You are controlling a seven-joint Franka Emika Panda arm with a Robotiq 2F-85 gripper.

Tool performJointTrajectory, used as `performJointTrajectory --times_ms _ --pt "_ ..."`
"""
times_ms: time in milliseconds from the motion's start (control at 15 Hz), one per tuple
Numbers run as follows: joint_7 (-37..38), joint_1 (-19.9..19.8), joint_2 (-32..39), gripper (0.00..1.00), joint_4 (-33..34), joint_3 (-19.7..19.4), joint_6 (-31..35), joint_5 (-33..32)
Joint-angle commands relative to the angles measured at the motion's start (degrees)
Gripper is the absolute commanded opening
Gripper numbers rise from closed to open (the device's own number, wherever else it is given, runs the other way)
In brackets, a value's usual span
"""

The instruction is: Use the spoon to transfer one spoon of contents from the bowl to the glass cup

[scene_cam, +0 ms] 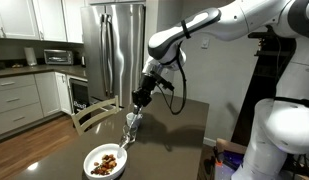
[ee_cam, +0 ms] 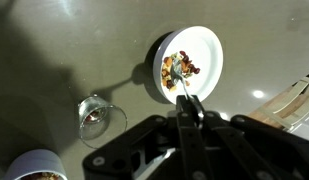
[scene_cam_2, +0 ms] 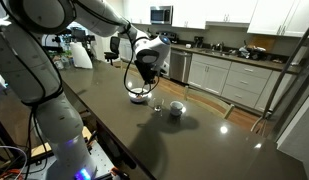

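The white bowl [ee_cam: 206, 48] holds a heap of brown and tan contents [ee_cam: 180, 67]; it also shows at the table's near end [scene_cam: 105, 163]. My gripper [ee_cam: 188, 100] comes in from the bottom of the wrist view and hovers above the bowl's near rim, shut on the thin handle of the silvery spoon [ee_cam: 180, 84]. The spoon's tip points into the bowl, over the edge of the heap. Whether it carries any pieces is too small to tell. The clear glass cup [ee_cam: 94, 117] stands on the dark table, left of the bowl and apart from it.
A second, bluish-white cup [ee_cam: 34, 166] with brown pieces in it sits at the wrist view's lower left. The dark table [scene_cam: 179, 125] has a wooden chair [scene_cam: 94, 113] at its far side. Kitchen counters and a steel fridge [scene_cam: 114, 45] stand behind.
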Motion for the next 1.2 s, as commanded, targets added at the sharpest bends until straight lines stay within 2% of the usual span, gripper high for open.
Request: performJointTrajectory --times_ms 0,1133 --pt "-2.7 -0.2 2.0 0.04 0.6 0.4 -0.9 2.1" --pt "0.7 1.5 8.6 0.04 2.5 5.4 7.0 -2.0"
